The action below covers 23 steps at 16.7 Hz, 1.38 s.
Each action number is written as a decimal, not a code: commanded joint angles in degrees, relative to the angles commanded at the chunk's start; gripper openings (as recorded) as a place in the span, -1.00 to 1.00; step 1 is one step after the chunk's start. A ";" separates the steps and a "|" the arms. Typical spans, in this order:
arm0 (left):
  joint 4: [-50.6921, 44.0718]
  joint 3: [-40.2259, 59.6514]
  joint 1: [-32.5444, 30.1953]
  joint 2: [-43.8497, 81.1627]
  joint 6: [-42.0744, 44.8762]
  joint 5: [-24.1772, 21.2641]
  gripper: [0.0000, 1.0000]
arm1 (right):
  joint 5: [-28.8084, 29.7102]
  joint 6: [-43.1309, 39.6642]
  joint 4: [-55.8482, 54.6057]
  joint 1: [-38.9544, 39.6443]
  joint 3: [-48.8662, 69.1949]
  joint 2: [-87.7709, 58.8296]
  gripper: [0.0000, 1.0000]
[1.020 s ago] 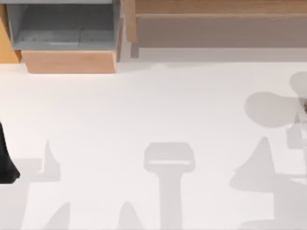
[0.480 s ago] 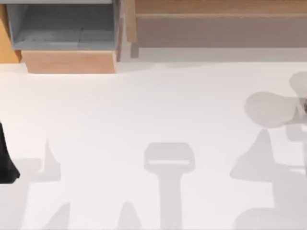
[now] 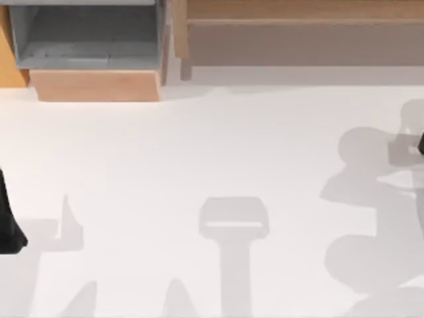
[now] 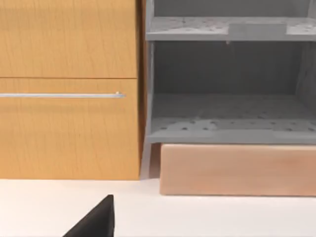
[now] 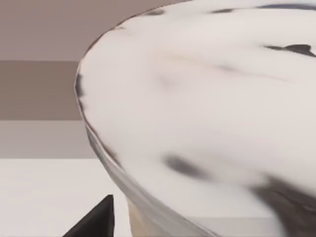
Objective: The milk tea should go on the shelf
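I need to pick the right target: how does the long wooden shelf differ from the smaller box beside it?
The shelf is long, with a pale top board over a grey-brown recess; the smaller box has a grey interior with tiers. The shelf stands right of the box. Both have light-wood parts and stand at the table's far edge.

Top view: overhead, looking down on the worktop [image 3: 212, 152]. Left wrist view: low, level, facing the smaller wooden box [image 4: 232, 98], shared with the top view. Right wrist view: very close against the milk tea [image 5: 207, 108].
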<state>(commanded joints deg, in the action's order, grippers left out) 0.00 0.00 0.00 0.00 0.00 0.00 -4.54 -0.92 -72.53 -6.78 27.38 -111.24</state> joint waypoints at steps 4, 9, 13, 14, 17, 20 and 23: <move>0.00 0.00 0.00 0.00 0.00 0.00 1.00 | 0.00 0.00 0.00 0.00 0.00 0.00 0.85; 0.00 0.00 0.00 0.00 0.00 0.00 1.00 | 0.00 0.00 0.00 0.00 0.00 0.00 0.10; 0.00 0.00 0.00 0.00 0.00 0.00 1.00 | 0.00 0.00 0.00 0.00 0.00 0.00 -0.51; 0.00 0.00 0.00 0.00 0.00 0.00 1.00 | 0.00 0.00 0.00 0.00 0.00 0.00 -0.66; 0.00 0.00 0.00 0.00 0.00 0.00 1.00 | 0.00 0.00 0.00 0.00 0.00 0.00 -1.00; 0.00 0.00 0.00 0.00 0.00 0.00 1.00 | 0.00 0.00 0.00 0.00 0.00 0.00 -1.00; 0.00 0.00 0.00 0.00 0.00 0.00 1.00 | 0.00 0.00 0.00 0.00 0.00 0.00 -1.00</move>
<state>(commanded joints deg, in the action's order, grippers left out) 0.00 0.00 0.00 0.00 0.00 0.00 -4.54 -0.92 -72.53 -6.78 27.38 -111.24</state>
